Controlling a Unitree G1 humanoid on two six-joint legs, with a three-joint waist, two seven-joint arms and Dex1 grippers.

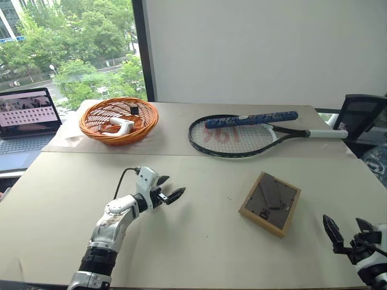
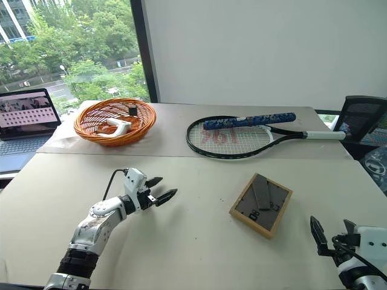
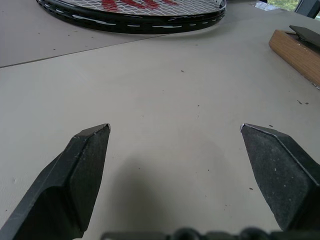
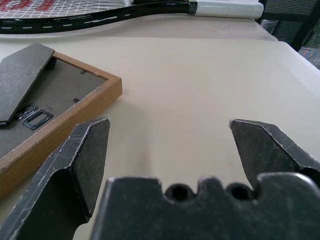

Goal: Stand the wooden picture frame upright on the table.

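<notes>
Right hand (image 1: 349,232): hovering at the near edge of the worktop (image 1: 199,254), fingers spread wide, holding nothing. Left hand (image 1: 169,188): hanging over the worktop, fingers wide, empty. Picture frame (image 1: 270,203): lying flat, back panel facing up, between both hands. Tennis racket (image 1: 242,134) and basket (image 1: 118,119): sitting farther back.

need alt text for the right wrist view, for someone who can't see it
A wooden picture frame lies face down on a beige table, its dark back panel and stand facing up. The open right pincer hovers beside the frame's corner, holding nothing. A tennis racket lies further back.
</notes>
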